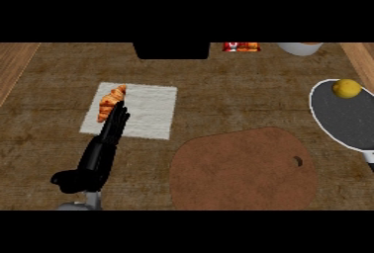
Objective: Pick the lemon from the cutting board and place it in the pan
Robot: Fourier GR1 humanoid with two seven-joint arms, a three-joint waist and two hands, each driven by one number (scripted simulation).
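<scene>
The yellow lemon lies in the dark pan at the right edge, near the pan's far rim. The brown cutting board sits at the lower middle with nothing on it. My left hand stretches up at the lower left with straight fingers, its tips over the white cloth beside a croissant. It holds nothing. My right hand does not show in this view.
A black box stands at the back middle, with a red packet and a white bowl to its right. Wooden edges border the counter at both sides.
</scene>
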